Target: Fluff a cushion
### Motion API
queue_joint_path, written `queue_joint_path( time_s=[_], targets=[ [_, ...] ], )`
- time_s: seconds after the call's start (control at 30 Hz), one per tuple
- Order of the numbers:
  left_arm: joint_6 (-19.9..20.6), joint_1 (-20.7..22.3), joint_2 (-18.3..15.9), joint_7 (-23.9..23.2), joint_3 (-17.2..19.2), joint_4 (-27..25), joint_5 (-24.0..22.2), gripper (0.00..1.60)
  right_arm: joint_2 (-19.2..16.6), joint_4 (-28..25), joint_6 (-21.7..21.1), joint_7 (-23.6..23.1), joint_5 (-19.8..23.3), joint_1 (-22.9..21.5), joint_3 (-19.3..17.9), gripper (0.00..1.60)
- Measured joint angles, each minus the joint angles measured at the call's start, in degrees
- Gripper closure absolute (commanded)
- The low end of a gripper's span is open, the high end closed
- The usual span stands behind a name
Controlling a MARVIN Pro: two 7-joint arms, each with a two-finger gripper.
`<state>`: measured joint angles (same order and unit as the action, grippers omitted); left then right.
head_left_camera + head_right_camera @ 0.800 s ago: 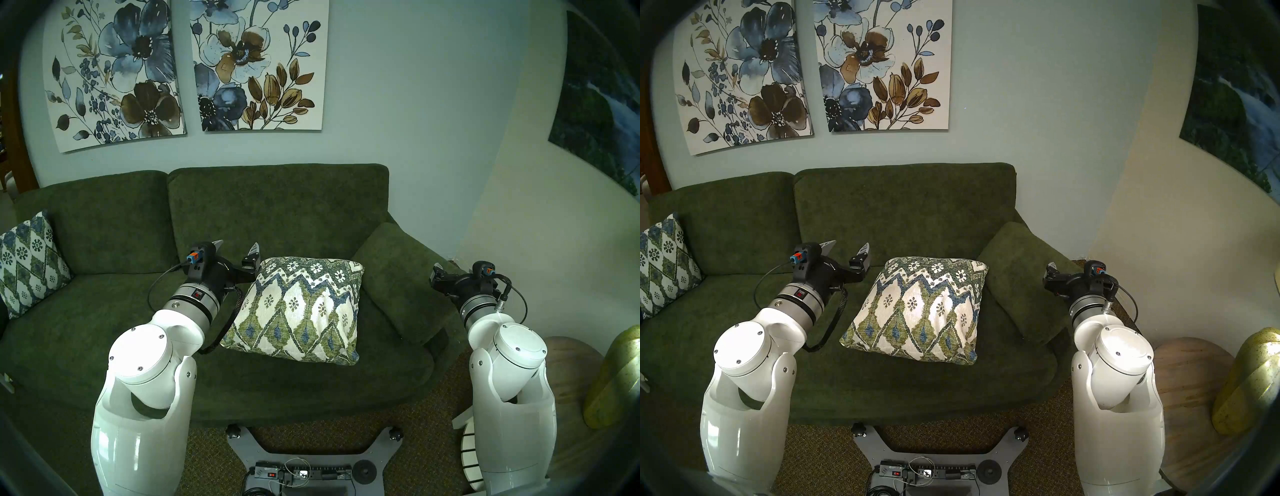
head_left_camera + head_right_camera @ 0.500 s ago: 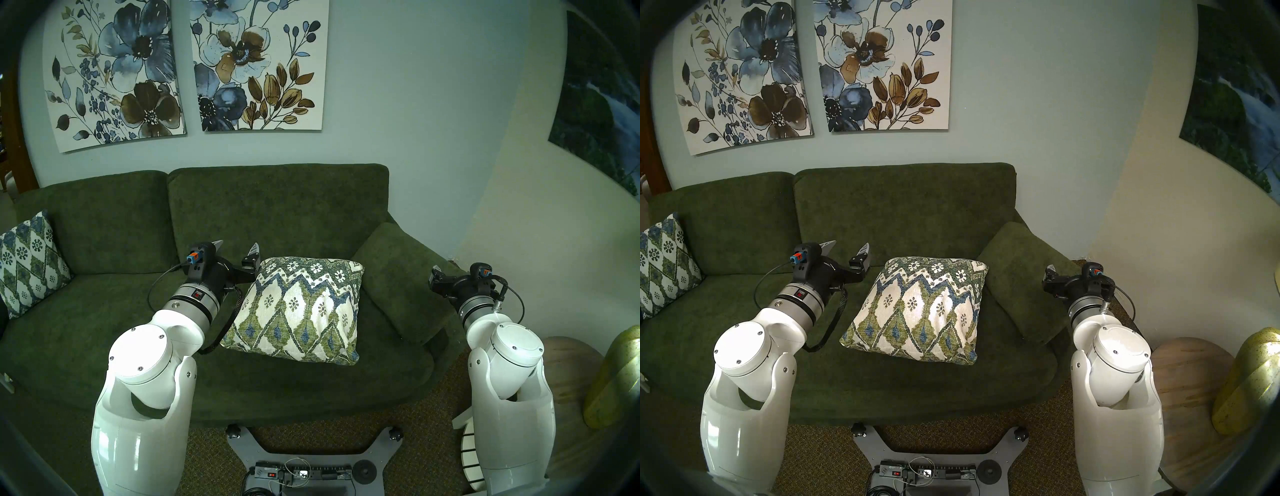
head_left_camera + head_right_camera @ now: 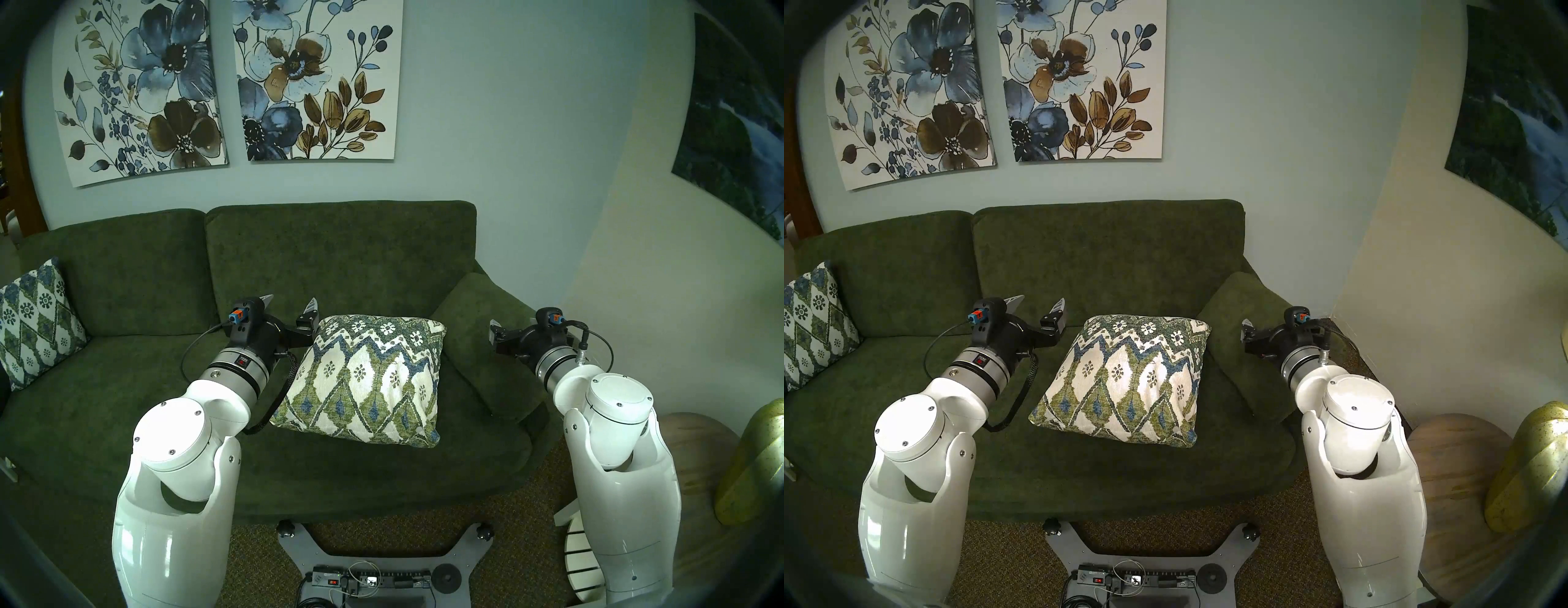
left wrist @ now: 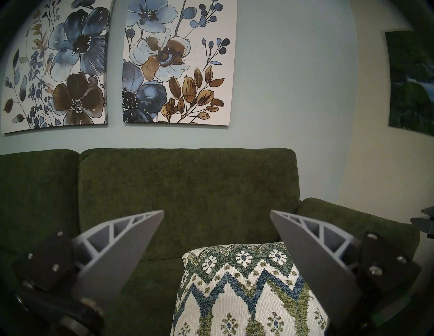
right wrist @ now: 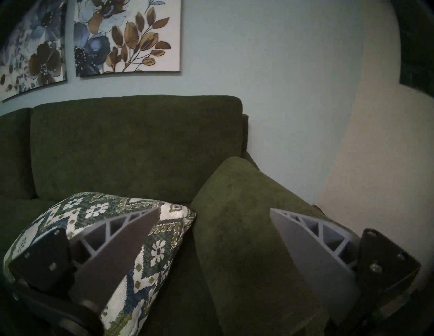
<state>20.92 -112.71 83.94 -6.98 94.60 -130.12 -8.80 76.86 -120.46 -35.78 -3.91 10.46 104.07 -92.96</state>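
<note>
The left gripper (image 3: 290, 302), fingers spread and empty, reaches level toward the sofa back at the cushion's ten o'clock corner. The right gripper (image 5: 212, 212), also spread and empty, tips slightly down over the sofa's arm bolster (image 3: 483, 335), at the cushion's three o'clock. The cushion (image 3: 365, 378) lies flat on the sofa (image 3: 127, 382) seat, square, its zigzag edge toward twelve o'clock.

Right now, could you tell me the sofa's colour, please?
The sofa is dark green, clearest in the head view.
</note>
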Motion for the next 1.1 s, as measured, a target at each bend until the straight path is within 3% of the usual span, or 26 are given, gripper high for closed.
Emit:
queue_joint_path(
  time_s=[0.33, 0.53, 0.9, 1.1],
  targets=[
    [0.0, 0.0, 0.14, -0.16, 0.06, 0.02, 0.11, 0.0, -2.94, 2.69, -0.97, -3.6, -1.81, 4.62, 4.36, 0.0],
    [0.0, 0.0, 0.26, -0.27, 0.11, 0.03, 0.21, 0.0, -4.66, 3.11, 0.63, -5.37, -3.31, 9.08, 7.14, 0.0],
    [0.01, 0.0, 0.43, -0.41, 0.15, 0.03, 0.37, 0.0, -6.83, 4.15, 3.5, -7.77, -4.38, 13.5, 7.84, 0.0],
    [0.02, 0.0, 0.53, -0.49, 0.18, 0.03, 0.45, 0.0, -6.88, 5.45, 4.6, -8.41, -5.73, 14.31, 12.45, 0.0]
  ],
)
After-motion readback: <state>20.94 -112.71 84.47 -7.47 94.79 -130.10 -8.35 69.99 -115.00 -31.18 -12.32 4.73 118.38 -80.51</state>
